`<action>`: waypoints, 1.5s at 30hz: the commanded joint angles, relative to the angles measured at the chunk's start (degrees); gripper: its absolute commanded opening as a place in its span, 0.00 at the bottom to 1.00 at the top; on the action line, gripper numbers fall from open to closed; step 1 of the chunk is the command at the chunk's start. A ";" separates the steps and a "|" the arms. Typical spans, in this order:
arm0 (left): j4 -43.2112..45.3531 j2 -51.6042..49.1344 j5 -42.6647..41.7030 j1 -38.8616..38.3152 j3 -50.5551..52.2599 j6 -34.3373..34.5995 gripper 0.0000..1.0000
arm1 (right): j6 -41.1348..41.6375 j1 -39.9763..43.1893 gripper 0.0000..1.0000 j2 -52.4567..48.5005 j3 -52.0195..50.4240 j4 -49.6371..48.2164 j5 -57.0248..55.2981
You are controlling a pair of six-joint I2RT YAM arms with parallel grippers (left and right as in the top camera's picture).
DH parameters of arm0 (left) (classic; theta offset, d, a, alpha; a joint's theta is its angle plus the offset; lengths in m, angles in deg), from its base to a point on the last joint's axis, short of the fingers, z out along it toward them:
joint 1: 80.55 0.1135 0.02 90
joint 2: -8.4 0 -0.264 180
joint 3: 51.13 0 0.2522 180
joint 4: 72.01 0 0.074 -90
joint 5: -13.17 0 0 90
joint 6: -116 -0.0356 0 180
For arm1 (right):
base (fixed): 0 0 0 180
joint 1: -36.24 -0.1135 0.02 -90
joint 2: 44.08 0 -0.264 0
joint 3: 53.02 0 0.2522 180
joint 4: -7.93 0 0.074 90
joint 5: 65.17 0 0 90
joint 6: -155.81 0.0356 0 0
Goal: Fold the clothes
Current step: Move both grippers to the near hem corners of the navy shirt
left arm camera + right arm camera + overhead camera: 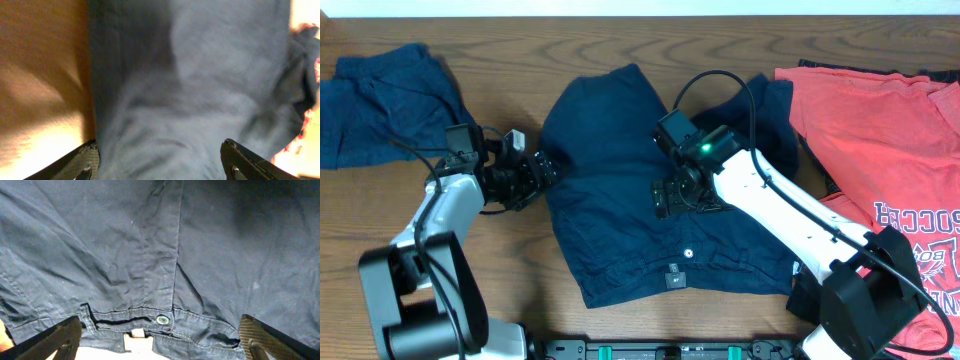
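Observation:
A dark navy garment (620, 200) lies spread in the middle of the table, its waistband and button (162, 320) toward the front. My left gripper (542, 172) is open at this garment's left edge; in the left wrist view the navy cloth (190, 90) fills the space beyond its spread fingers (87, 162). My right gripper (678, 197) hovers open over the garment's middle, and in the right wrist view its fingers (257, 337) stand wide apart on either side of the waistband (200, 327). Neither gripper holds anything.
A second navy garment (385, 100) lies crumpled at the back left. A coral-red T-shirt (890, 140) with printed lettering (920, 225) covers the right side, with dark cloth (805, 295) under its front edge. Bare wooden table (520, 40) shows between the piles.

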 commanded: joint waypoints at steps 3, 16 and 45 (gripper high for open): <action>-6.84 8.33 -1.16 0.11 -0.94 -4.04 0.79 | -0.17 2.82 0.99 4.22 0.00 0.35 -2.34; -30.38 24.74 13.07 -4.63 -0.92 -7.17 0.72 | -8.41 19.78 0.99 9.64 2.12 2.47 -2.21; -31.74 28.37 19.02 -22.05 12.39 0.46 0.54 | -16.11 39.28 0.99 9.51 -4.04 14.27 5.90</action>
